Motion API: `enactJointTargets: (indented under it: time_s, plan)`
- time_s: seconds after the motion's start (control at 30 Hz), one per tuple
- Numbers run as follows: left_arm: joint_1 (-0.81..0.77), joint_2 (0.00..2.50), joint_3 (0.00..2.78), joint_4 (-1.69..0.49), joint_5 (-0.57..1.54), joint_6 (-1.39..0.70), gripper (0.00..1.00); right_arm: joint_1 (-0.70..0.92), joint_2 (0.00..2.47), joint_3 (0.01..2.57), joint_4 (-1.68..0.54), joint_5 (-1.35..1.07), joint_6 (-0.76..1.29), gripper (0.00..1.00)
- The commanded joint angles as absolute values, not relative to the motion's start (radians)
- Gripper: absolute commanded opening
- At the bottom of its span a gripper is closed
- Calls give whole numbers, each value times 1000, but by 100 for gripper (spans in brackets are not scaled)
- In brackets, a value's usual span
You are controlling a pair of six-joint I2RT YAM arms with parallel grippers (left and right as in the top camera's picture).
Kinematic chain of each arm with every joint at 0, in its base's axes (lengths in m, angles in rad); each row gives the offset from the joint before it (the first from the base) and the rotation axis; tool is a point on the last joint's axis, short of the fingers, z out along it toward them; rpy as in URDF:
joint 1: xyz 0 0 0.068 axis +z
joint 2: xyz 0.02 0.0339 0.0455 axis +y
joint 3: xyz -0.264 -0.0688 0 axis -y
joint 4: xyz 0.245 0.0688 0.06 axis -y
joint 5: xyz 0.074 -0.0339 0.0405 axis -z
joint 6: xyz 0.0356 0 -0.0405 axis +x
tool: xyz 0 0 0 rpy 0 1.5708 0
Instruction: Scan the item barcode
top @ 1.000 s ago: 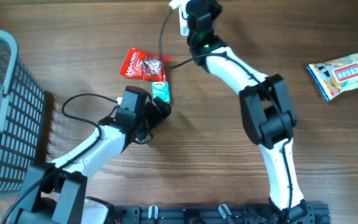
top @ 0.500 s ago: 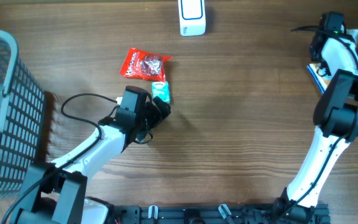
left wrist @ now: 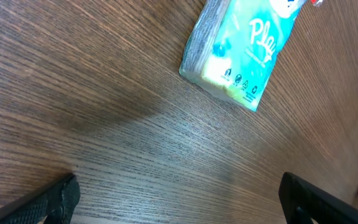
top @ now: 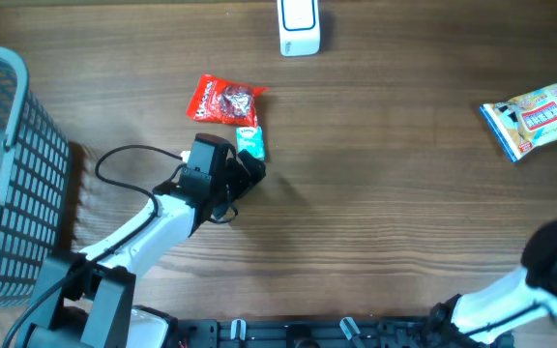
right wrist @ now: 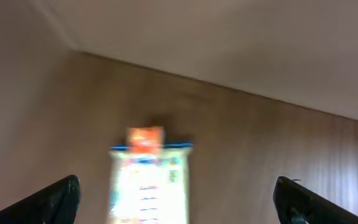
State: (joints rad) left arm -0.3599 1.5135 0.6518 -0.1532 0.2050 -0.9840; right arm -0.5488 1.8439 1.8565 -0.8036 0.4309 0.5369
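The left hand [left wrist: 179, 205] is spread, empty; the teal packet [left wrist: 238, 53] lies just ahead on the counter [left wrist: 104, 124]. The right hand [right wrist: 179, 199] is spread too. A shallow pinch could skid the packet away.

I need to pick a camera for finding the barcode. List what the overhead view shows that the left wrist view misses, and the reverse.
Only overhead: the grey basket and white scanner. Only left wrist: the lettering and small symbols printed on the teal packet. Both: the teal packet, at least the edges of the red and blue-and-yellow packets, the left gripper open near it, and the wooden table.
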Motion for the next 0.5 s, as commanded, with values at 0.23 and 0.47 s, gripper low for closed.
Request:
enactJointTargets:
  time_s: [0.23, 0.47]
  plan:
    - [-355, 1511, 647, -97, 183, -983, 100, -334, 1809, 1689, -846, -698, 254, 100]
    - [-314, 1517, 647, 12, 80, -819, 100, 27, 1822, 1309, -557, -542, 328, 100]
